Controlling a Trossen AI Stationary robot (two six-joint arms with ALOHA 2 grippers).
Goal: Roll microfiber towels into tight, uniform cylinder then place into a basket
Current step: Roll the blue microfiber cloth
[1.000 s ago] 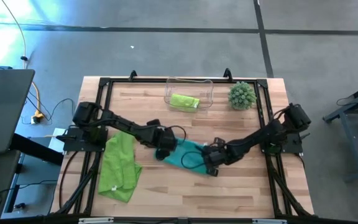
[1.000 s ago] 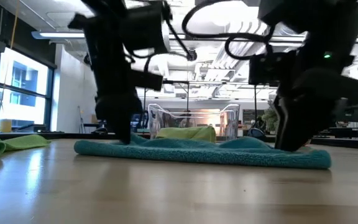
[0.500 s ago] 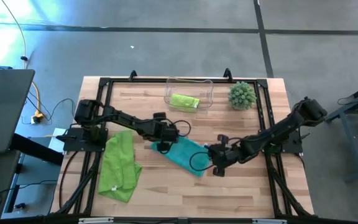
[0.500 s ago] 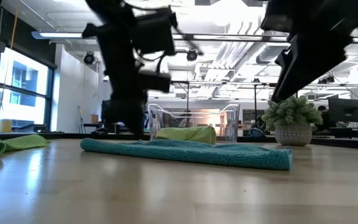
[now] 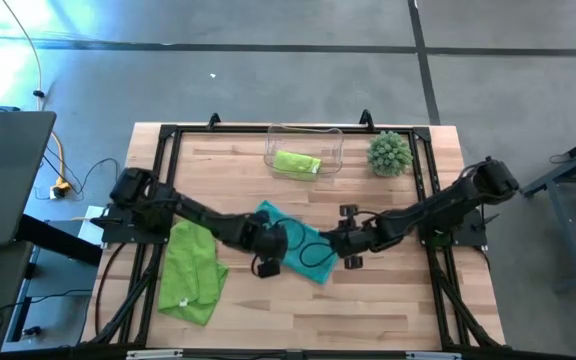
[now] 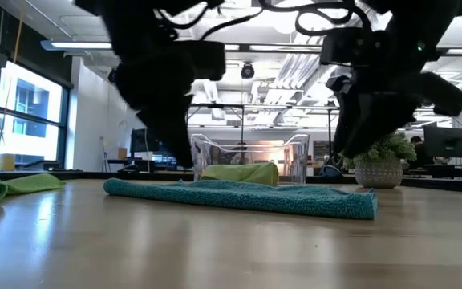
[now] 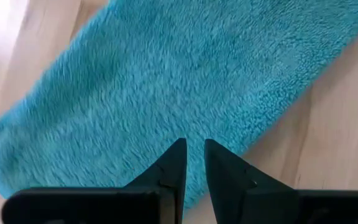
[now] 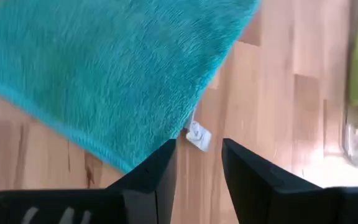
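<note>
**Teal towel released and lying flat; rolling not yet begun**

Since a second ago I have lifted both grippers off the fuzzy teal-blue microfiber towel (image 5: 293,240). My left gripper (image 7: 191,163) has moved toward the lower centre of the overhead frame and hangs above the towel's near edge, fingers drawn nearly together with a narrow gap and nothing between them. My right gripper (image 8: 197,163) has pulled back from the towel's right end and hovers just off its corner, fingers partly spread and empty. The towel itself has shifted and swung; it now lies diagonally across the middle of the wooden table (image 5: 398,300).

Condition of the towel: spread out in a flat, low strip, pile even, a small white tag (image 8: 197,135) at one corner. No roll has been started, so I judge this a repositioning before the first roll.

Other items: one lime-green rolled towel (image 5: 296,163) sits inside the clear plastic basket (image 5: 336,150) at upper centre. The second lime-green towel (image 5: 193,270) lies rumpled at lower left, unrolled.
</note>
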